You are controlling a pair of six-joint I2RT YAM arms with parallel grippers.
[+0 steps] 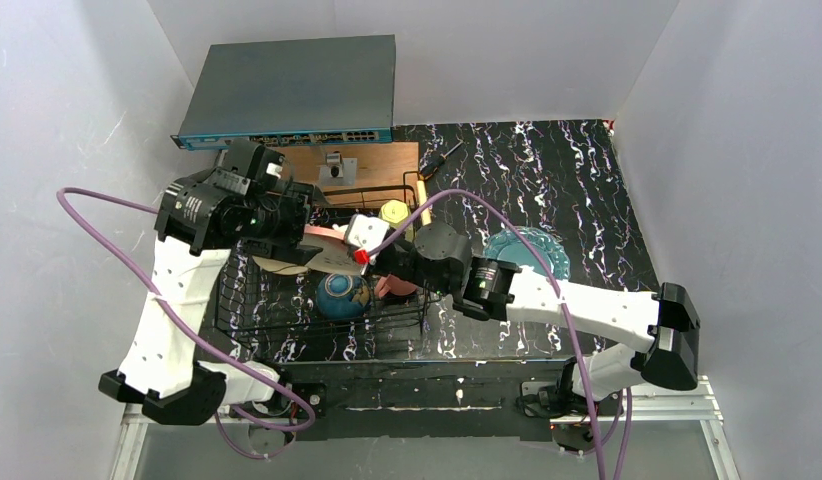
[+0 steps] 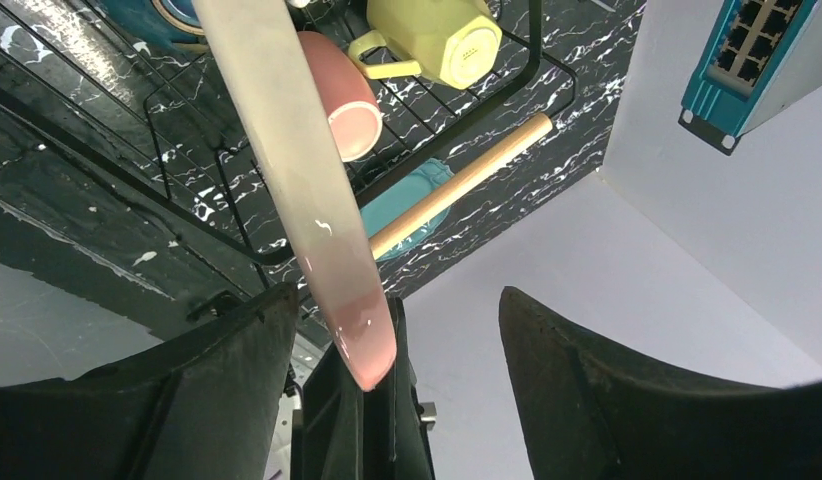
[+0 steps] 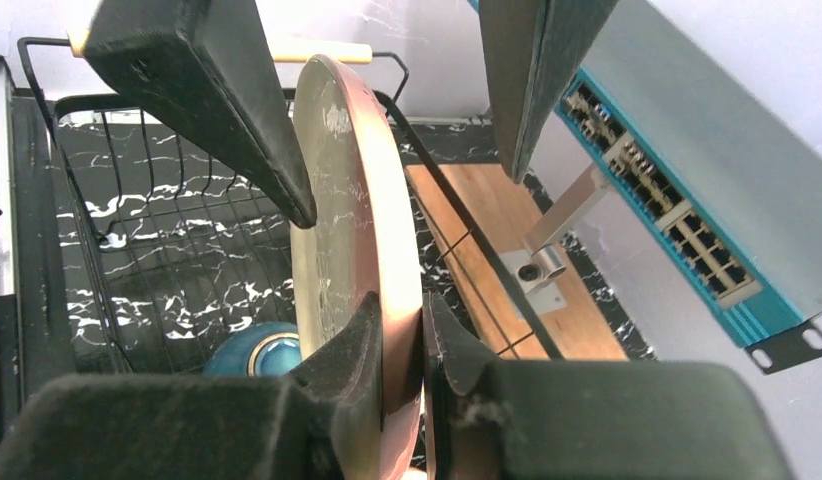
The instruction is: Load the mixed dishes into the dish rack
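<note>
Black rack [image 1: 227, 292] holds two mugs [image 2: 342, 105] [image 2: 437, 35], one bowl [image 1: 342, 296]; right tool [image 3: 420, 335] grips one plate [image 3: 332, 200].

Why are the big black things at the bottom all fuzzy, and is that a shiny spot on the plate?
Left wrist view: the black fingers sit right by the lens, so they go fuzzy, and yes, small white glints shine on the plate edge. Right wrist view: fuzzy fingers too, but the rack looks sharper. Top view: even light, little glare.

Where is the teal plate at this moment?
In the top view, the teal plate lies flat on the marbled table, outside the dish rack on its right side, partly hidden by the right arm.
</note>
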